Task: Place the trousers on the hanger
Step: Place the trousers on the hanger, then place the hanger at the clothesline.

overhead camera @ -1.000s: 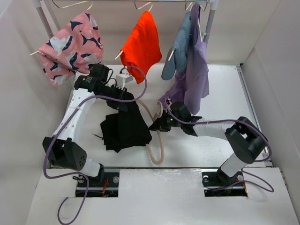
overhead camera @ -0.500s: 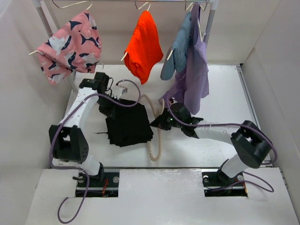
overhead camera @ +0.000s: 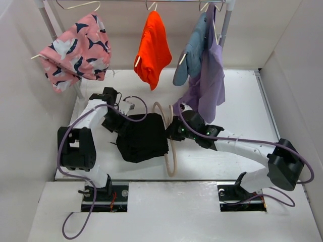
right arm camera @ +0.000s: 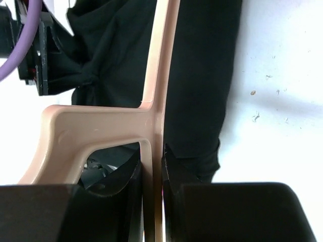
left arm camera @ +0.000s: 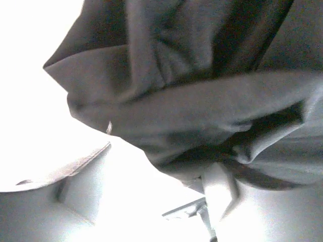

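While the trousers (overhead camera: 144, 143) lie in a dark crumpled heap on the worktop (overhead camera: 242, 101), left of its middle and toward the near edge, I would call this job less than half done. The hanger (overhead camera: 169, 164) is held up at a tilt beside them, its pale curve running along their right side and touching the cloth. My right fingers (overhead camera: 174, 132) are clamped on a thin bar of it. The right wrist view shows that plainly: both sides are pressed against the beige plastic, and black cloth lies on either side of the long arm beyond. I cannot tell from here whether that arm is threaded under a fold or merely resting on top of the fabric.

My left fingers (overhead camera: 115, 123) are at the heap's left edge, up against the cloth. The left wrist view is filled with bunched dark fabric, close and washed out, but those fingers are parted, not pinching a fold.

As I judge it, the legs have yet to be drawn over the hanger's bar so that they drape to both sides. As things lie, the garment is bundled rather than laid out. The orange garment (overhead camera: 151, 50) above the far edge, draped on its own hanger, shows the sort of finish I would aim for.
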